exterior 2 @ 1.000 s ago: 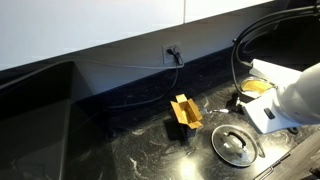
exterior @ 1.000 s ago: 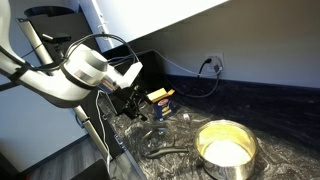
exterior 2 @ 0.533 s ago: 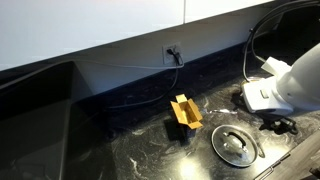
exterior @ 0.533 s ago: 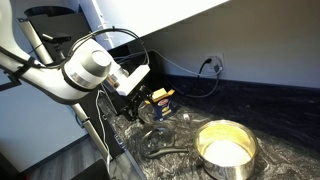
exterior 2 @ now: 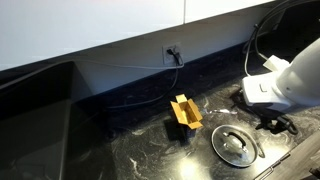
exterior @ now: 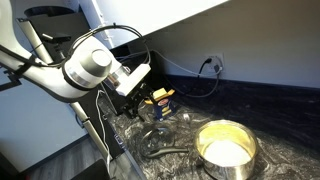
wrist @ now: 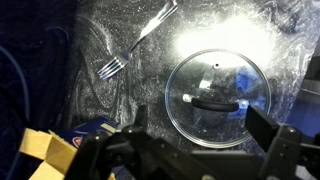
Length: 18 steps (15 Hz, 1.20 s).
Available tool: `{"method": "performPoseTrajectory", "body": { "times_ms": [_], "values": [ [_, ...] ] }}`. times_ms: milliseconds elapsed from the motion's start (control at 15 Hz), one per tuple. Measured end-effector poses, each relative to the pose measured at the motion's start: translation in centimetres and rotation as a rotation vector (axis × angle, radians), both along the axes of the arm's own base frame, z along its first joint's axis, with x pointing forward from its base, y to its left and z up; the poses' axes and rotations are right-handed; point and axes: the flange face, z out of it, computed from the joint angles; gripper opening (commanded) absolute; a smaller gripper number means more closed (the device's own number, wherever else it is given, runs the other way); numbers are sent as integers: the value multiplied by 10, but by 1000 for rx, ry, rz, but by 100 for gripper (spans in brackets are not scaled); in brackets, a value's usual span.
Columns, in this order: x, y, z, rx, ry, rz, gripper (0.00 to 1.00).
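1. A yellow-and-blue cardboard carton (wrist: 55, 150) lies at the lower left of the wrist view, on the black speckled stone countertop (wrist: 250, 20). In an exterior view its flaps stand open. Nothing touches it.
2. A silver metal fork (wrist: 135, 45) lies flat on the countertop, tines pointing to the lower left. It is apart from the lid and from the carton.
3. A round glass lid (wrist: 218, 97) with a metal rim and a black bar handle rests flat on the countertop, handle upward. It sits below and ahead of the arm's tool, framed between the two fingers in the wrist view.
4. The black two-finger gripper (wrist: 200, 120) hovers near the glass lid. The jaws are spread wide with nothing pinched between them. No contact with the handle or the rim shows.
5. A round, pale metal pot (exterior: 226, 150) stands uncovered on the countertop, to the right of the arm in an exterior view.
6. Status, as judged from these views:
   - The gripper is positioned near the glass lid, not directly over it.
   - No descent, closure or lift is done.
   - Every item lies undisturbed.
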Motion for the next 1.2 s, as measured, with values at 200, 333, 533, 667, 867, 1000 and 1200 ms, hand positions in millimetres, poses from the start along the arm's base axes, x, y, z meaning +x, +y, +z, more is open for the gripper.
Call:
{"method": "performPoseTrajectory", "body": {
  "times_ms": [200, 333, 533, 667, 867, 1000, 1200],
  "values": [
    [1, -4, -4, 56, 34, -105, 100],
    [2, -7, -7, 104, 61, -203, 100],
    [2, -11, -8, 177, 77, -359, 100],
    [2, -13, -9, 222, 81, -463, 100],
    [2, -17, -10, 291, 81, -615, 100],
    [1, -19, -11, 336, 73, -712, 100],
    [-1, -20, -12, 394, 52, -826, 100]
  ]
}}
